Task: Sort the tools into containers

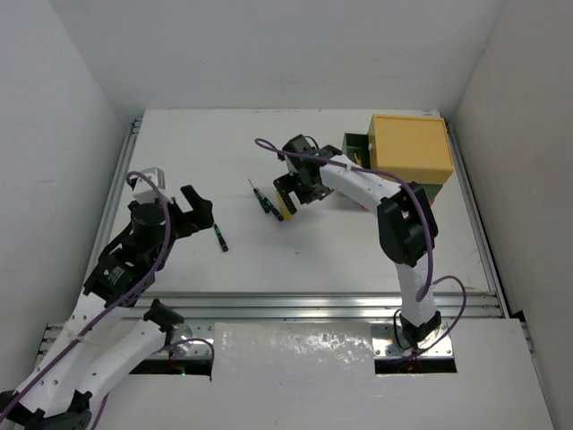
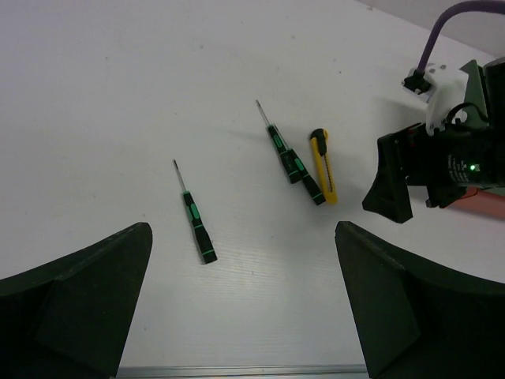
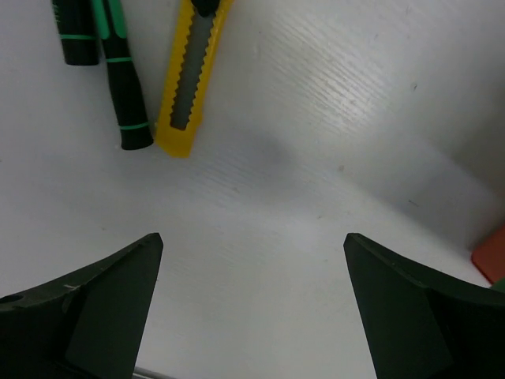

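Note:
One screwdriver [image 1: 220, 236] with a black-and-green handle lies alone just right of my left gripper [image 1: 199, 211], which is open and empty; it also shows in the left wrist view [image 2: 196, 223], ahead of the gripper [image 2: 243, 253]. Two more screwdrivers [image 1: 262, 199] lie side by side next to the yellow-and-black utility knife [image 1: 279, 213]. My right gripper [image 1: 292, 202] hovers open and empty just right of the knife [image 3: 192, 79], with the screwdriver pair [image 3: 118, 87] at upper left and the gripper [image 3: 252, 253] over bare table. The stacked containers [image 1: 410, 148] stand at the back right. No wrench is in view.
The yellow box is on top of the stack, and the dark green drawer [image 1: 357, 144] sticks out open to its left. A red-orange corner [image 3: 493, 257] shows at the right wrist view's edge. A metal rail [image 1: 313, 305] runs along the table's near edge, and white walls close in the sides.

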Available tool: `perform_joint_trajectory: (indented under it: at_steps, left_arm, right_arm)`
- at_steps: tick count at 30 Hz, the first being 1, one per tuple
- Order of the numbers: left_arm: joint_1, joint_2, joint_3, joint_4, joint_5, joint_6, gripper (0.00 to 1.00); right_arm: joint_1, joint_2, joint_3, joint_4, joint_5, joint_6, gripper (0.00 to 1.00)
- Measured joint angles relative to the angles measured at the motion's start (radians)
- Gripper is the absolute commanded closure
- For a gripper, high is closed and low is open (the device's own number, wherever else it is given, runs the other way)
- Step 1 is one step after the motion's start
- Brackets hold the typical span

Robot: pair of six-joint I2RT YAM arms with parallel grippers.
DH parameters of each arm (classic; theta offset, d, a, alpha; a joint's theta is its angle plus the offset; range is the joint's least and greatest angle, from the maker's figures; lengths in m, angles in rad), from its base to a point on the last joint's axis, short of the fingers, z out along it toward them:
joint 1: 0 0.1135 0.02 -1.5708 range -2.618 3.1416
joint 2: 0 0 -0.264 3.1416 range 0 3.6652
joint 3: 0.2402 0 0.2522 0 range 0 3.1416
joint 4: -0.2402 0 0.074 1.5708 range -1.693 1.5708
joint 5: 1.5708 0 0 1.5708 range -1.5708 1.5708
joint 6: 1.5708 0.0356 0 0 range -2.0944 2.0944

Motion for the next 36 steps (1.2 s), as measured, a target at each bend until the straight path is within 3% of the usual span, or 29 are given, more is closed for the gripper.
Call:
perform_joint_trajectory:
  at_steps: [10, 13, 23, 24, 25, 28, 29, 31, 36]
  left_arm:
    - [0.0, 0.071, 0.001, -0.001, 0.031, 0.004, 0.0]
    - [0.0, 0.062, 0.001, 0.002, 0.036, 0.004, 0.0]
    - [0.0, 0.062, 0.001, 0.002, 0.056, 0.009, 0.0]
    - [0.0, 0.062, 0.001, 0.002, 0.057, 0.01, 0.0]
    - [0.0, 0.063, 0.001, 0.003, 0.058, 0.011, 0.0]
    - [0.0, 0.063, 0.001, 0.003, 0.061, 0.012, 0.0]
    - [0.0, 0.063, 0.001, 0.003, 0.064, 0.012, 0.0]
    - [0.0, 0.063, 0.001, 0.004, 0.067, 0.013, 0.0]
    - [0.0, 0.065, 0.001, 0.006, 0.077, 0.019, 0.0]
  right_arm:
    - [0.005, 0.013, -0.038, 0.187, 0.051, 0.109, 0.15]
    - [0.005, 0.03, -0.038, 0.238, 0.054, 0.124, 0.32]
    - [0.024, 0.278, 0.123, 0.286, 0.048, 0.13, 0.34]
    - [0.026, 0.282, 0.136, 0.287, 0.049, 0.128, 0.39]
    - [0.026, 0.287, 0.147, 0.283, 0.056, 0.125, 0.51]
    - [0.033, 0.296, 0.151, 0.264, 0.09, 0.12, 0.74]
    - [0.036, 0.295, 0.15, 0.261, 0.106, 0.113, 0.78]
    - [0.039, 0.275, 0.113, 0.274, 0.135, 0.1, 0.84]
    - [0.032, 0.143, -0.087, 0.271, 0.163, 0.078, 0.85]
